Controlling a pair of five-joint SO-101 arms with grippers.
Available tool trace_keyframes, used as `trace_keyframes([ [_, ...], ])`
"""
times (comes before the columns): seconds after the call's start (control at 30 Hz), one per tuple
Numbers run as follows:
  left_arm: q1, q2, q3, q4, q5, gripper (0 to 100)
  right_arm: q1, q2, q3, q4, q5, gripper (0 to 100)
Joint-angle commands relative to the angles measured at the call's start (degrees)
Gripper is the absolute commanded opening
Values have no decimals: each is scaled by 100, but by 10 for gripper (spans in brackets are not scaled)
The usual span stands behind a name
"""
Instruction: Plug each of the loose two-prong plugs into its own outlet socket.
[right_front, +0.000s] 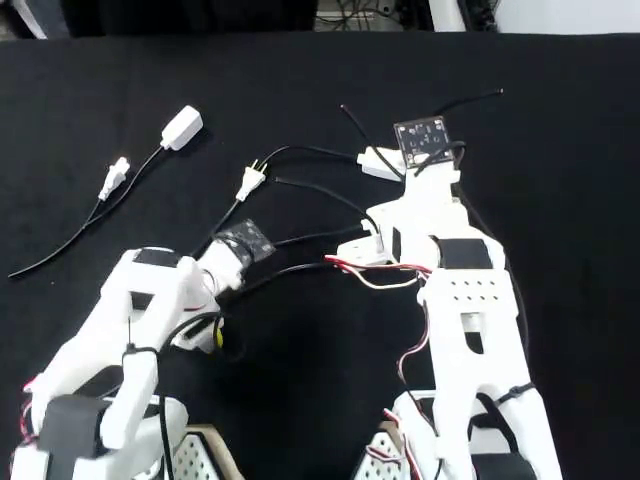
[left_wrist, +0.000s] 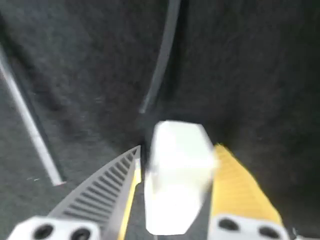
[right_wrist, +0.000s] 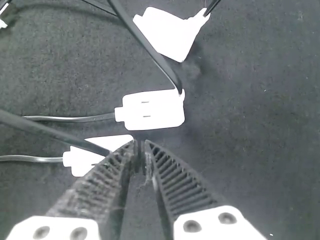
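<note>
left gripper (left_wrist: 178, 148) clamps white connector (left_wrist: 177, 180) lengthwise | right gripper (right_wrist: 140, 145) closed; socket (right_wrist: 150, 111) crosswise

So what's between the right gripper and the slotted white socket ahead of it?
Just a narrow strip of bare black cloth separates the right gripper from the slotted socket, per the right wrist view; a black cable passes beside the gap.

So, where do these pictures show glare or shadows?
Left wrist view: the white connector between the fingers is washed out by glare. Right wrist view: even light; the white plug casts a soft shadow on the black cloth. High view: no hard shadows.
</note>
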Motion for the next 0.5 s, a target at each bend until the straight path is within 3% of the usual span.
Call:
trace_keyframes([
  [0.0,-110,9,-409,202,-53,195,-79,-4,-40,9,35,14],
  [0.3,365,-1688,-541,1811,123,202,-79,-4,-40,9,44,15],
  [0.47,892,-2884,154,1495,747,204,-79,-4,-40,18,44,15],
])
